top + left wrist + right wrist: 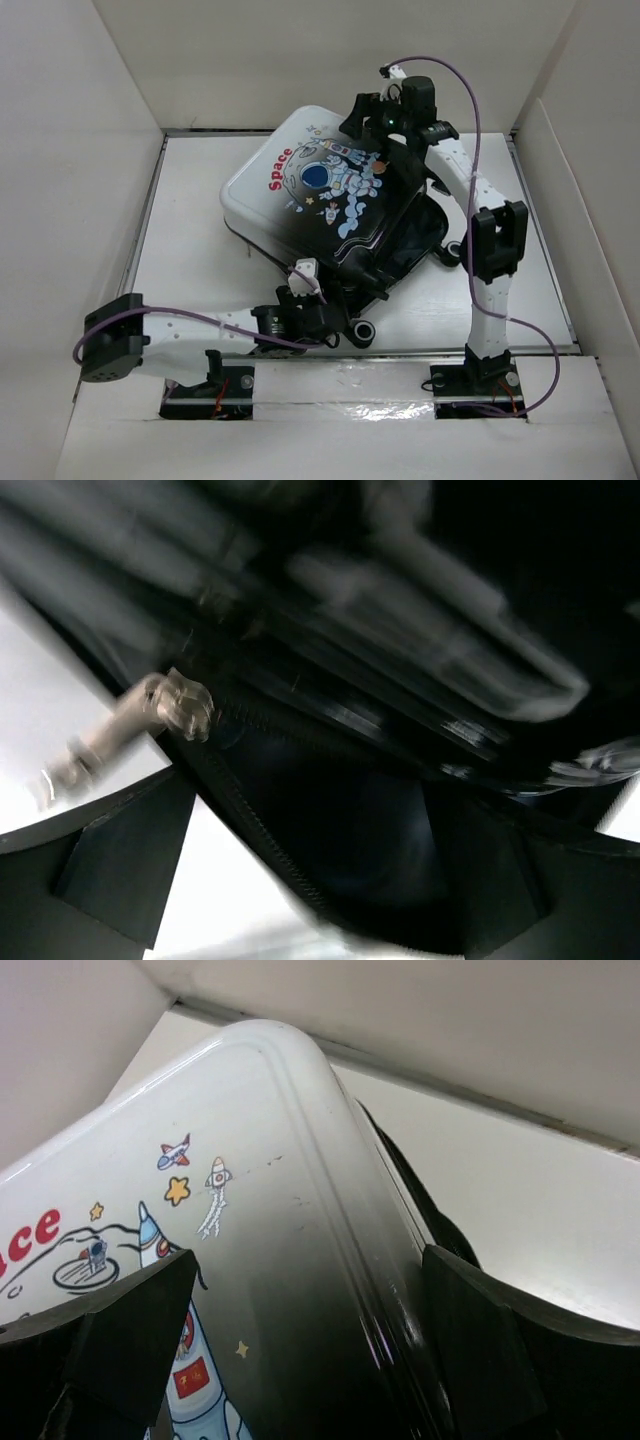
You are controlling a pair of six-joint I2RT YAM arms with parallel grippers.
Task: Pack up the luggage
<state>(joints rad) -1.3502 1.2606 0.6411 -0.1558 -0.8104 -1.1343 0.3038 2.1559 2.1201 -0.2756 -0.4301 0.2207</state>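
Observation:
The luggage [310, 180] lies flat in the middle of the white table, its astronaut-printed lid lowered but still slightly ajar over the dark lower half. My right gripper [388, 128] is open over the lid's far right edge; in the right wrist view its fingers [130, 1340] straddle the glossy shell [270, 1210]. My left gripper [305, 290] is open at the near edge. The blurred left wrist view shows the dark zipper rim [250, 810] between its fingers [120, 860], with a metal zipper pull [180, 705] at the left.
White walls [80, 150] enclose the table on the left, back and right. Black wheels [362, 330] stick out at the luggage's near corner and right side [450, 250]. A raised white ledge [340, 400] runs along the near edge by the arm bases.

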